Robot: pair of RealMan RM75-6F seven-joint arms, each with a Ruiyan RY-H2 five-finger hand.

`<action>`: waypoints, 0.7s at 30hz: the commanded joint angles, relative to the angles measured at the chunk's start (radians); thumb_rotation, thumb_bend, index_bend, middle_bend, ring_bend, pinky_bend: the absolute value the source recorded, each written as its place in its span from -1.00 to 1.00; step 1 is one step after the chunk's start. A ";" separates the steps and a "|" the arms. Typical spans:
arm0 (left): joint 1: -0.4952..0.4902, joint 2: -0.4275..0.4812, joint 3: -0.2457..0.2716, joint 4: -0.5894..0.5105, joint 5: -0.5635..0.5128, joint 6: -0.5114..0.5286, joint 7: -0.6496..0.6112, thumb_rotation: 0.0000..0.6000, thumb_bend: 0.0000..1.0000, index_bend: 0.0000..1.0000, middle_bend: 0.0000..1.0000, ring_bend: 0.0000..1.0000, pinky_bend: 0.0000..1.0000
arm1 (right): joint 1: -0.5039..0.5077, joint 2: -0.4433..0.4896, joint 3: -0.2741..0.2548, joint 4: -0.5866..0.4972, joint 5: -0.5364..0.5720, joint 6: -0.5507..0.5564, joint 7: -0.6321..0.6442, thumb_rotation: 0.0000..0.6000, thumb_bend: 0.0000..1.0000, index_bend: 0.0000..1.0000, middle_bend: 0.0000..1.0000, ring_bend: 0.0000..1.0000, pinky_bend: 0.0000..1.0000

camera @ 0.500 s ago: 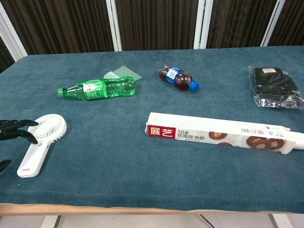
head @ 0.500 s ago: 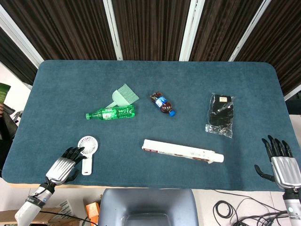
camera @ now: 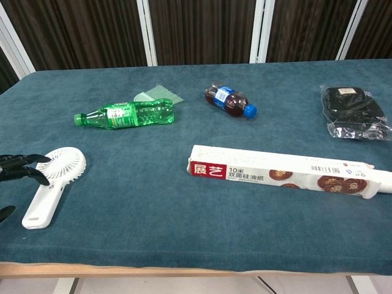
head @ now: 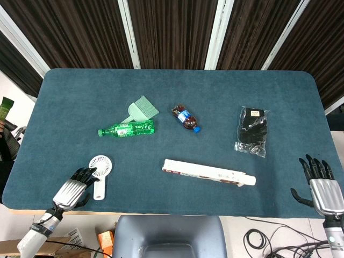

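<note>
Your left robot hand (head: 75,185) is spread beside the fan (head: 99,171), holding nothing; a careless sweep could push it off the counter (head: 177,91) edge.

On the long white box (camera: 288,171) we read "展艺" on a red patch and "10米 双面硅油纸" beside it.

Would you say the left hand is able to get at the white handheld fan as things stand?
Probably yes. The left hand sits at the near table edge, its fingers right beside the white handheld fan, holding nothing. Nothing lies between them; the green bottle is well beyond.
</note>
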 commanded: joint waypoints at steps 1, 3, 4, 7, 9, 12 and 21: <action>-0.001 -0.001 0.000 0.001 -0.002 -0.004 -0.001 1.00 0.06 -0.46 -1.00 -1.00 -0.86 | -0.001 0.000 0.000 0.000 0.000 0.001 0.001 0.59 -0.47 -1.00 -1.00 -1.00 -1.00; -0.002 -0.001 0.000 0.002 -0.004 -0.006 -0.003 1.00 0.06 -0.46 -1.00 -1.00 -0.86 | -0.001 0.001 0.001 0.000 0.000 0.000 0.001 0.59 -0.47 -1.00 -1.00 -1.00 -1.00; -0.002 -0.001 0.001 0.002 -0.003 -0.005 -0.003 1.00 0.06 -0.46 -1.00 -1.00 -0.86 | -0.001 0.000 0.002 0.001 0.002 -0.001 0.001 0.59 -0.47 -1.00 -1.00 -1.00 -1.00; -0.003 -0.003 0.002 0.004 -0.001 -0.005 -0.001 1.00 0.06 -0.46 -1.00 -1.00 -0.86 | 0.001 0.000 0.004 0.002 0.005 -0.007 0.000 0.59 -0.47 -1.00 -1.00 -1.00 -1.00; -0.004 -0.004 0.003 0.005 -0.002 -0.008 0.000 1.00 0.06 -0.46 -1.00 -1.00 -0.86 | 0.002 0.000 0.004 0.001 0.005 -0.009 -0.002 0.59 -0.47 -1.00 -1.00 -1.00 -1.00; -0.006 -0.004 0.004 0.005 -0.005 -0.014 0.002 1.00 0.06 -0.46 -1.00 -1.00 -0.86 | 0.001 0.000 0.004 0.000 0.005 -0.009 -0.003 0.59 -0.47 -1.00 -1.00 -1.00 -1.00; -0.011 -0.006 0.004 0.007 -0.013 -0.026 0.007 1.00 0.06 -0.46 -1.00 -1.00 -0.86 | -0.001 0.001 0.005 -0.002 0.005 -0.008 -0.005 0.59 -0.47 -1.00 -1.00 -1.00 -1.00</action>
